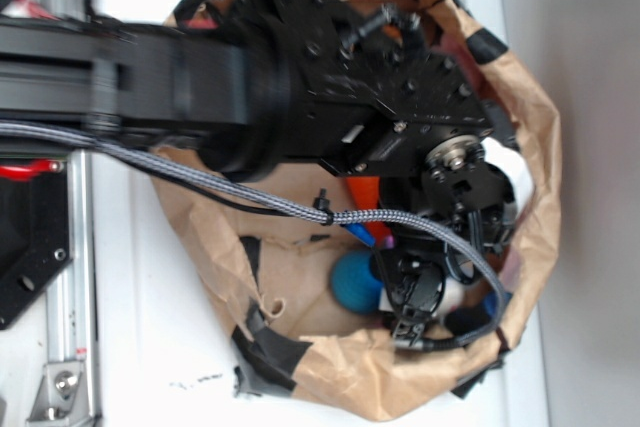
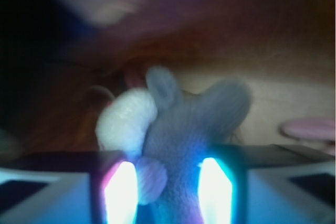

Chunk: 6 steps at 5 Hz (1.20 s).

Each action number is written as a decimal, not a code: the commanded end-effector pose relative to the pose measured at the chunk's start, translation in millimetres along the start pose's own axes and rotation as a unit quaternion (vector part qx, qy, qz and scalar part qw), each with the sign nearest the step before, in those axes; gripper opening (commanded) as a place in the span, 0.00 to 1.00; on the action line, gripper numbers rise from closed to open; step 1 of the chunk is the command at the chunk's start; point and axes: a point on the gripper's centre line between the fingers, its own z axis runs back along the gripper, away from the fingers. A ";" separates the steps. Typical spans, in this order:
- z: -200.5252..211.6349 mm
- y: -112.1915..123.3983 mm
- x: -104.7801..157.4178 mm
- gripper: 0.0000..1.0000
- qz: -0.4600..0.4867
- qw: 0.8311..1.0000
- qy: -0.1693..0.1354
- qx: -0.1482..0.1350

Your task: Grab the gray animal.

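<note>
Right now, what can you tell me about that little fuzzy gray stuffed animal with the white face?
The small gray plush animal looks soft and fuzzy, with rounded floppy ears, a white face patch turned left and a pale pinkish foot low down. In the blurred wrist view it sits between the gripper's two glowing fingers, which flank its body closely; actual contact is unclear. Brown paper lies behind it. From the exterior view the arm hides it.

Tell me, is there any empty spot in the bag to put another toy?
Yes: the bare brown floor of the paper bag, between its taped rim and the blue ball. It's crowded on the far side, where the tool straddles the gray animal among other toys.
</note>
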 end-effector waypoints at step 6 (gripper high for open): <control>14.0 0.5 -16.9 1.00 -0.158 0.981 0.111 0.000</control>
